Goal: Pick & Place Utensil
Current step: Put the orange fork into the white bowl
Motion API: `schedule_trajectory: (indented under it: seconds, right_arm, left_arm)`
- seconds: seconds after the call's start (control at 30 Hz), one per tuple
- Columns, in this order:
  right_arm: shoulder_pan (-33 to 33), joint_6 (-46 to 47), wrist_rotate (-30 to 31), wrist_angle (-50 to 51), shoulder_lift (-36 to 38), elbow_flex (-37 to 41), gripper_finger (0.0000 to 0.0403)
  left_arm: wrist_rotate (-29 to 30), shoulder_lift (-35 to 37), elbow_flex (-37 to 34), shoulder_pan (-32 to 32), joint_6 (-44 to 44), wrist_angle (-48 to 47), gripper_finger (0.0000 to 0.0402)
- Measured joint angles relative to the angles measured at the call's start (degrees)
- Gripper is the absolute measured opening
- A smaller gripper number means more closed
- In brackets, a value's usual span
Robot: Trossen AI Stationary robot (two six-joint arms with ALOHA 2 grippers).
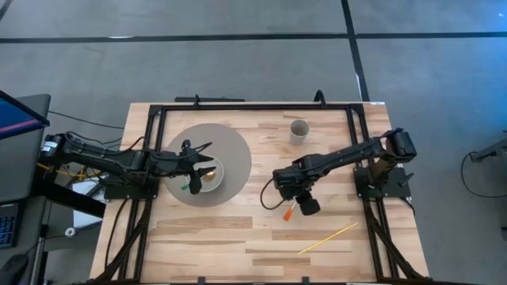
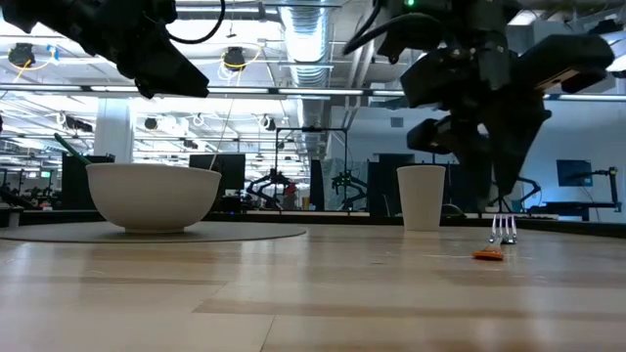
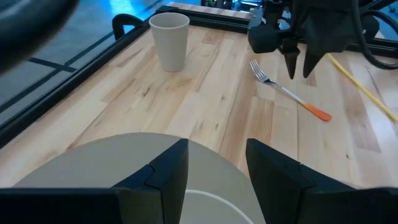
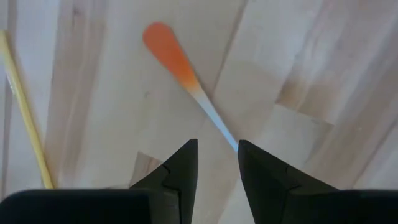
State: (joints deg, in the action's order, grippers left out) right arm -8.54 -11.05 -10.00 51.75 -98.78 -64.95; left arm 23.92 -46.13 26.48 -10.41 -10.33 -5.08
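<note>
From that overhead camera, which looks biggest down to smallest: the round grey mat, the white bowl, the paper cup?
1. Round grey mat, clearly the largest.
2. White bowl, sitting on the mat, partly hidden by the left arm.
3. Paper cup, the smallest.

An orange-tipped fork (image 3: 291,94) with silver tines is lying on pale striped wood planks of the table (image 3: 205,106), while a yellow chopstick (image 1: 327,237), cream paper cup (image 3: 170,40), white bowl (image 2: 153,196) and grey round mat (image 1: 234,154) are showing nearby.
</note>
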Motion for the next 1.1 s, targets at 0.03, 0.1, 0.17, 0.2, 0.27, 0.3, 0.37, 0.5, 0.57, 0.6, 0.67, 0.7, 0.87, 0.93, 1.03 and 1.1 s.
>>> schedule_trajectory:
  seconds: [0.03,0.1,0.17,0.2,0.27,0.3,0.37,0.5,0.57,0.6,0.67,0.7,0.87,0.93,1.03,1.1]
  right_arm:
    - [-0.41,0.00,0.00,0.01,0.00,0.00,0.0109]
    - [-1.36,0.00,0.03,0.01,0.00,0.00,0.0109]
    - [-2.50,0.00,1.02,0.01,0.00,0.00,0.0109]
    - [-3.03,0.00,1.94,0.05,0.00,-0.01,0.0109]
    - [-4.05,0.02,4.12,0.38,0.02,0.00,0.0109]
    - [-4.46,-0.01,5.24,0.50,0.02,0.00,0.0109]
    - [-5.26,0.00,8.45,0.14,0.00,0.00,0.0109]
    - [-5.87,0.03,12.01,-0.21,0.00,0.00,0.0109]
    - [-5.85,0.58,11.68,-0.16,0.00,-0.02,0.0109]
    - [-5.92,0.94,11.56,-0.16,0.00,0.00,0.0109]
    - [-6.09,1.51,11.55,0.00,0.00,0.00,0.0109]
    - [-6.13,1.77,11.53,0.07,0.00,0.00,0.0109]
    - [-6.11,3.49,11.52,0.08,0.00,0.00,0.0109]
    - [-6.11,3.44,11.51,0.24,0.00,0.00,0.0109]
    - [-6.02,3.18,11.50,0.25,0.00,0.00,0.0109]
    - [-5.87,3.01,11.52,0.25,0.00,0.00,0.0109]
  left_arm:
    - [0.00,0.00,0.00,0.00,0.00,0.00,0.0163]
    - [0.00,0.00,0.00,0.01,-0.01,0.00,0.0163]
    - [0.00,0.00,0.00,0.00,-0.41,0.00,0.0163]
    - [0.00,0.00,0.00,0.01,-0.52,0.00,0.0163]
    - [0.00,0.00,0.00,0.02,-0.59,0.00,0.0163]
    - [0.00,0.00,0.00,0.00,-0.61,0.00,0.0163]
    - [-0.02,0.00,0.00,0.01,-0.61,0.00,0.0163]
    - [-0.03,0.00,0.00,0.00,-1.32,0.00,0.0163]
    - [-0.04,0.00,0.00,0.02,-2.34,0.00,0.0163]
    - [-0.04,0.00,0.00,0.00,-2.69,0.01,0.0163]
    - [-0.06,0.00,0.00,0.00,-3.76,0.01,0.0163]
    - [-0.06,0.00,0.00,0.02,-4.24,0.02,0.0163]
    - [-0.07,0.00,0.00,0.00,-7.02,0.04,0.0163]
    - [-0.06,0.00,0.00,-0.02,-7.10,0.04,0.0163]
    - [-0.06,0.02,0.00,-0.02,-6.62,0.07,0.0163]
    - [-0.04,0.02,0.00,-0.02,-6.65,0.07,0.0163]
